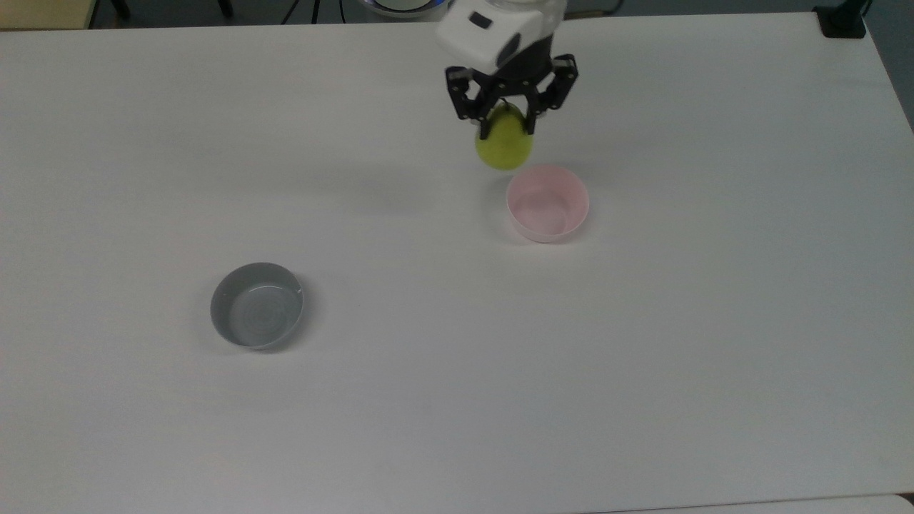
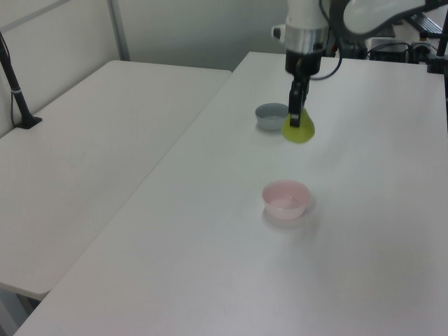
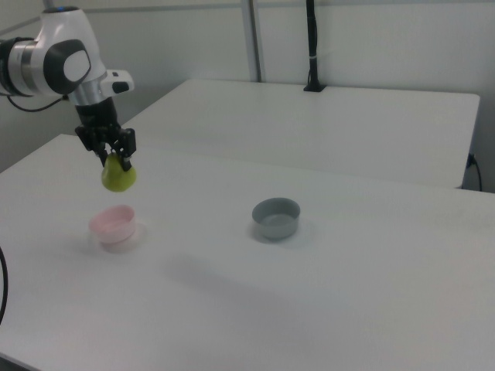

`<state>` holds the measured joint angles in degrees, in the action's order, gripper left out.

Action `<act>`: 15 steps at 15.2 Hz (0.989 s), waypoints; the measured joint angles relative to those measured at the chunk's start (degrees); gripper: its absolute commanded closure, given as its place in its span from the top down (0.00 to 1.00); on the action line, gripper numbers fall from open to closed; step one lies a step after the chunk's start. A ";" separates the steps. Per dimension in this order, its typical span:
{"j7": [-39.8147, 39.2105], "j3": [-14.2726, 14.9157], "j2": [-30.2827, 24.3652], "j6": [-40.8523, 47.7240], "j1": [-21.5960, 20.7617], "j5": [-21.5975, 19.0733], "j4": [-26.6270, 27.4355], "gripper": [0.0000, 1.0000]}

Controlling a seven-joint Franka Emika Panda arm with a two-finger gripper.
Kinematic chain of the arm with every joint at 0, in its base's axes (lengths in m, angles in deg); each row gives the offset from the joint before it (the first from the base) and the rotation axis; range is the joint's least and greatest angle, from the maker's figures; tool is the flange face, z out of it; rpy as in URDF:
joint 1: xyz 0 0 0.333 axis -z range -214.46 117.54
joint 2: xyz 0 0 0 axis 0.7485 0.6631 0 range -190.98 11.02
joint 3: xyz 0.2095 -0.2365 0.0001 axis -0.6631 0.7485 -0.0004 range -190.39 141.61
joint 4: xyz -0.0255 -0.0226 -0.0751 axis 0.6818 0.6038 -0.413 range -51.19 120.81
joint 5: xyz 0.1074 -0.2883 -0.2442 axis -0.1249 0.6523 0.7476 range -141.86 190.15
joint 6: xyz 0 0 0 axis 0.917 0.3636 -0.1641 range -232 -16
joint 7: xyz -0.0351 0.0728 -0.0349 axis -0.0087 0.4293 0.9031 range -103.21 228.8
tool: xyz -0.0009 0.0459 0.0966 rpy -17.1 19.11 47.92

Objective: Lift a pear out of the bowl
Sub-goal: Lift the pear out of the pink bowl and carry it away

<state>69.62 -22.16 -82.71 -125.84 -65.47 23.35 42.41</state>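
Black two-finger gripper (image 1: 508,128) pinched yellow-green pear (image 1: 505,147) aloft, eleven o'clock of empty pale pink bowl (image 1: 548,203); pick-up looked done.

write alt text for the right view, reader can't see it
A robot gripper holds a pear in the air above an empty pink bowl on a white table. A grey bowl sits farther toward the right view's right.
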 measured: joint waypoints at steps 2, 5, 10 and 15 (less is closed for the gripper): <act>-3.12 0.04 -1.76 1.18 2.81 0.00 -0.01 0.04; -9.99 0.12 -4.28 4.36 7.63 0.00 -0.02 0.04; -21.32 0.24 -6.27 5.65 15.95 -0.23 0.03 0.04; -29.68 0.28 -6.58 6.64 21.58 -0.26 0.13 0.04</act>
<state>39.95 -21.88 -89.29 -119.20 -43.89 23.09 42.54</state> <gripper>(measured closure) 0.445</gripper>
